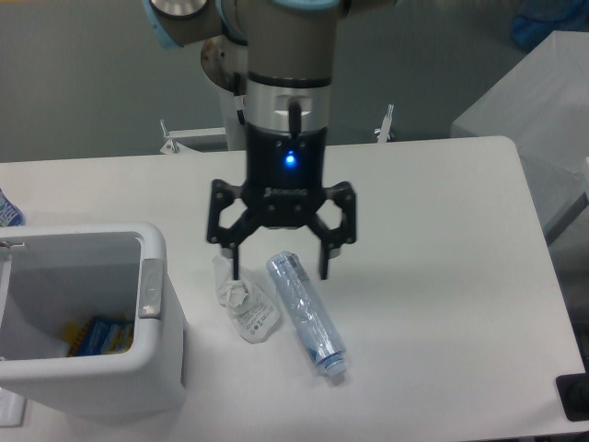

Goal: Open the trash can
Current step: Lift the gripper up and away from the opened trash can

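Judging by the visible interior, the large white boxy plastic trash can [87, 322] at the table's front-left already stands open — so the black two-finger gripper [279, 267], fingers spread and empty, should stay clear of its grey push-button strip [151, 288].

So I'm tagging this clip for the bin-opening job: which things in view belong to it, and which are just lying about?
Belongs to the job:
- trash can, its top open, with a grey button strip on the rim
- gripper, fingers spread, holding nothing

Just lying about:
- clear plastic bottle on the table
- crumpled clear bag beside it
- blue and yellow item inside the can
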Robot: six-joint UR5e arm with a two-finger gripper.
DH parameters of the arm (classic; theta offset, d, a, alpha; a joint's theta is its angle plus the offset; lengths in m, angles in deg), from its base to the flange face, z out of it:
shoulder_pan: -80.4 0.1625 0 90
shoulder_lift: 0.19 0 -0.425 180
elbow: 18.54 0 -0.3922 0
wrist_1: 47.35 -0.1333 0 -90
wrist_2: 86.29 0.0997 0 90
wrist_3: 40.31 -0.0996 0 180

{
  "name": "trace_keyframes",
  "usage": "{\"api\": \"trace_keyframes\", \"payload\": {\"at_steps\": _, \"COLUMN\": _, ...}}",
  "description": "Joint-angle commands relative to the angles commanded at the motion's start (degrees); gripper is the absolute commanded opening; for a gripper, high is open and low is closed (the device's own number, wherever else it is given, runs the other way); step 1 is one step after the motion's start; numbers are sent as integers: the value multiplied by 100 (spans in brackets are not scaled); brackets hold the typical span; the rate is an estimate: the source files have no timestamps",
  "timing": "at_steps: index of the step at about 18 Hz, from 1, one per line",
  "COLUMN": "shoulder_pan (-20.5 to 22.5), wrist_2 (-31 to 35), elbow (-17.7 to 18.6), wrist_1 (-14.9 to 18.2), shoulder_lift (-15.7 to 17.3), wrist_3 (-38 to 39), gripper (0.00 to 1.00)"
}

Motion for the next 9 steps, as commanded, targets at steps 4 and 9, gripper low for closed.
{"api": "trace_keyframes", "payload": {"at_steps": 4, "shoulder_pan": 263, "wrist_2": 474, "elbow": 35, "wrist_1": 747, "shoulder_lift": 114, "wrist_3": -1765, "gripper": 100}}
{"api": "trace_keyframes", "payload": {"at_steps": 9, "shoulder_pan": 764, "wrist_2": 677, "elbow": 281, "wrist_1": 995, "shoulder_lift": 281, "wrist_3": -3149, "gripper": 100}}
